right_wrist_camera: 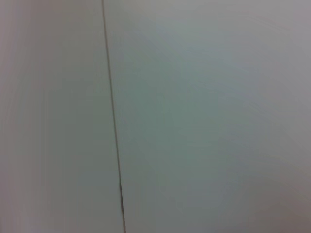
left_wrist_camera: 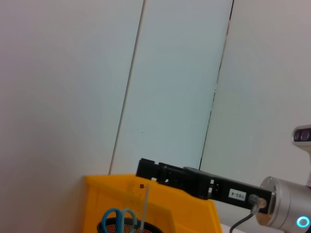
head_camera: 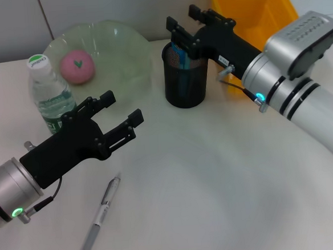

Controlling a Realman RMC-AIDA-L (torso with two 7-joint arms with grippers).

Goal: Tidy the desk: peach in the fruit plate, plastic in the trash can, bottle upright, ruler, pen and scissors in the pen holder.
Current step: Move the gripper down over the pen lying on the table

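A silver pen (head_camera: 100, 216) lies on the white desk near the front left. My left gripper (head_camera: 124, 105) hovers open and empty above the desk, beyond the pen and beside the upright bottle (head_camera: 49, 91). The pink peach (head_camera: 78, 67) rests in the glass fruit plate (head_camera: 128, 52). The black mesh pen holder (head_camera: 184, 81) holds blue scissors (left_wrist_camera: 119, 218) and a clear ruler (left_wrist_camera: 145, 206). My right gripper (head_camera: 185, 19) hangs open just above the holder's rim, and the left wrist view also shows the right gripper (left_wrist_camera: 148, 171). The plastic bottle is in view.
The yellow trash can (head_camera: 254, 9) stands at the back right, behind the right arm, close to the pen holder. The fruit plate sits against the back wall. The right wrist view shows only the wall.
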